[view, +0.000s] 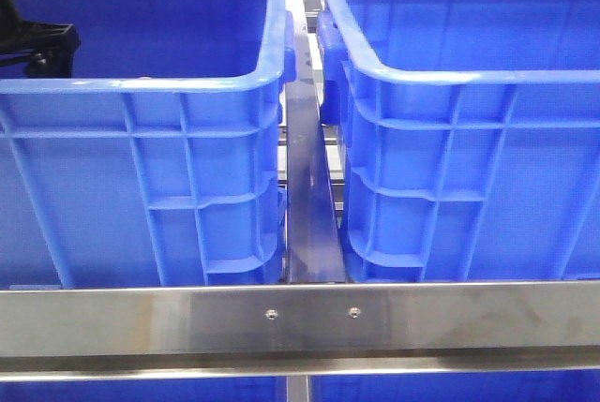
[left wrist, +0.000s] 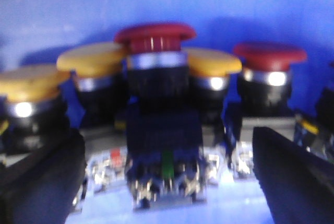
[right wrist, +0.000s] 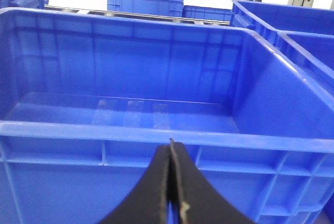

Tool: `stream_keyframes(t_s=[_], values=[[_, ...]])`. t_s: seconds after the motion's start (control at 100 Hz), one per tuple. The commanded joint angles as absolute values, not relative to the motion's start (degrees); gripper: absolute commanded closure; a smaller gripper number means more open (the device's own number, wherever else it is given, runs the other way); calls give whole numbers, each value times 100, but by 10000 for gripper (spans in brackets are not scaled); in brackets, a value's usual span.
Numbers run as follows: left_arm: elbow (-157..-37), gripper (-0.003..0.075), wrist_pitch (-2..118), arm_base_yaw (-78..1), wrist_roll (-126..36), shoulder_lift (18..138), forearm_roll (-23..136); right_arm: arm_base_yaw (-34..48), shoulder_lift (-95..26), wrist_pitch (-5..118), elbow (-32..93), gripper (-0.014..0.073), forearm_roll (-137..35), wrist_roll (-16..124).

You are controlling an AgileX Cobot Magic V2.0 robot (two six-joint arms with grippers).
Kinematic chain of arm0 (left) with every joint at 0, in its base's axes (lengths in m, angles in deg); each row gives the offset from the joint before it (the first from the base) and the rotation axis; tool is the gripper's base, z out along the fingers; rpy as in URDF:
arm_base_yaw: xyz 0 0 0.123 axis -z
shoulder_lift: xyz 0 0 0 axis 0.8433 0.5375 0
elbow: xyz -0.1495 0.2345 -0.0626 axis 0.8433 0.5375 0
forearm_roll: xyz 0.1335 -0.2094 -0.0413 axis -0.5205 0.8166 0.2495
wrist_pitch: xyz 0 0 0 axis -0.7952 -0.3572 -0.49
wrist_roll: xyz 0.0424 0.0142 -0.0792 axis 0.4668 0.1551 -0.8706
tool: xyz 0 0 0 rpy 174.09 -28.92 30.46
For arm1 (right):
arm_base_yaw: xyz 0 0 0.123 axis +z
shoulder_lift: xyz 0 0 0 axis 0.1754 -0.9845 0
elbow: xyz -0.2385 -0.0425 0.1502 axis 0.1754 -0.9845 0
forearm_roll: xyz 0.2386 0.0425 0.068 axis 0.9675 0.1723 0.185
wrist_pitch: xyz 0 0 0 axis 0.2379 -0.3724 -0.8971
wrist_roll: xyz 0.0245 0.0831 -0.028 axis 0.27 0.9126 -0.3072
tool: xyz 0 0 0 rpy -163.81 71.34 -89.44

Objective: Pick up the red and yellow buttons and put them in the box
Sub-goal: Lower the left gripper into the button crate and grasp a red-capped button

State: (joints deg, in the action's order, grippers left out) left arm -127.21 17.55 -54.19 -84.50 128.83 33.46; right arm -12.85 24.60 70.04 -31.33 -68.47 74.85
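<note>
Red button (left wrist: 155, 38) between open left gripper (left wrist: 167, 182)

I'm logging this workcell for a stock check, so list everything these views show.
Crates: two, bright blue, side by side in the front view, left and right; more blue crates behind.
Red buttons: two, dark red caps, middle and right, left wrist view.
Yellow buttons: three, between and left of the reds, e.g..
Metal rail: one, silver, across the front.
Left tool: black, open around the middle red button.
Right tool: black, shut, empty, before a crate.
</note>
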Motion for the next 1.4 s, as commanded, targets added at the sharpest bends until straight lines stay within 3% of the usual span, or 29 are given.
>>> stream_keyframes(t_s=[0.0,0.12,0.38,0.5,0.78,1.39], values=[[-12909,113,2040,-5365,-8543,12605,3435,-1280,2594,7422,-3040,663,-6891,7476],[-12909,158,2042,-5365,-8543,12605,3435,-1280,2594,7422,-3040,663,-6891,7476],[-12909,388,2042,-5365,-8543,12625,3435,-1280,2594,7422,-3040,663,-6891,7476],[-12909,448,2086,-5365,-8543,12625,3435,-1280,2594,7422,-3040,663,-6891,7476],[-12909,458,2086,-5365,-8543,12375,3435,-1280,2594,7422,-3040,663,-6891,7476],[-11874,458,2423,-5040,-7569,10195,4098,-1280,2594,7422,-3040,663,-6891,7476]])
